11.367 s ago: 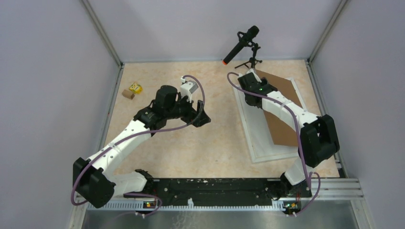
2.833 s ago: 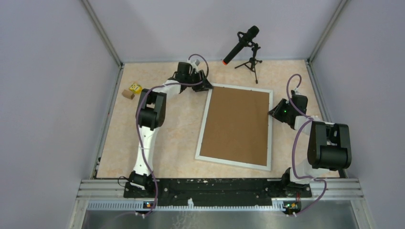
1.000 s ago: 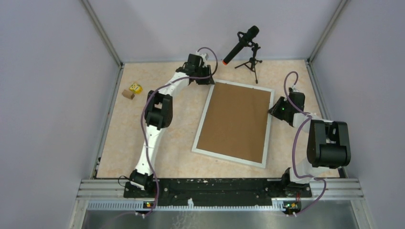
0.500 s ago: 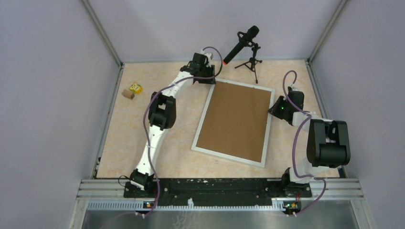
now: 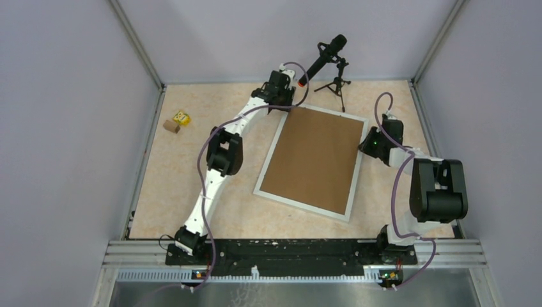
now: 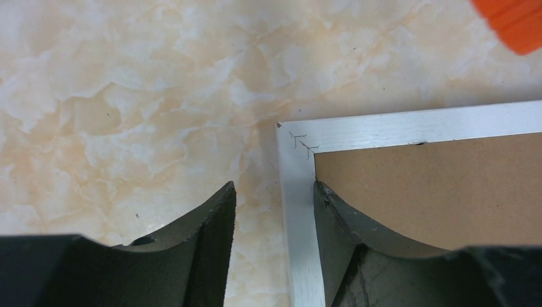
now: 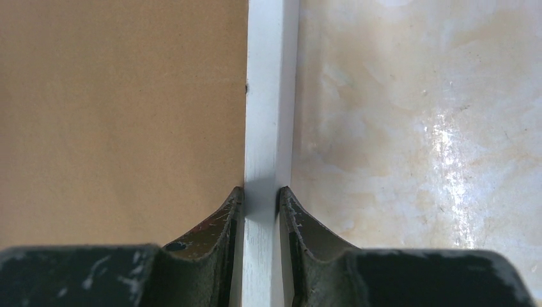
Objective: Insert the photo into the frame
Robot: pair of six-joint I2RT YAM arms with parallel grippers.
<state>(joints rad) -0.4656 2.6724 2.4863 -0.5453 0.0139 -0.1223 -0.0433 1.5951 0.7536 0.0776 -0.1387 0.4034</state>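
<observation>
The frame (image 5: 300, 204) lies flat and slightly askew mid-table, its white moulding around a brown backing board (image 5: 313, 160). The photo is hidden. My left gripper (image 5: 286, 105) is at the frame's far left corner, open. In the left wrist view it (image 6: 273, 188) straddles the moulding (image 6: 409, 125): one finger rests on the board (image 6: 434, 185) against the moulding, the other stands apart over bare table. My right gripper (image 5: 365, 146) is at the frame's right side. In the right wrist view it (image 7: 261, 190) is shut on the moulding (image 7: 268, 96) beside the board (image 7: 121, 109).
A black microphone (image 5: 323, 57) with an orange tip (image 6: 514, 22) stands on a small tripod (image 5: 337, 86) just behind the frame's far edge. Small yellow and brown blocks (image 5: 178, 120) lie at the far left. Metal-edged walls close in the table.
My left arm has reached out to the frame's far left corner and its jaws now straddle the moulding. The frame has shifted left to mid-table. The right gripper has closed on the moulding.
</observation>
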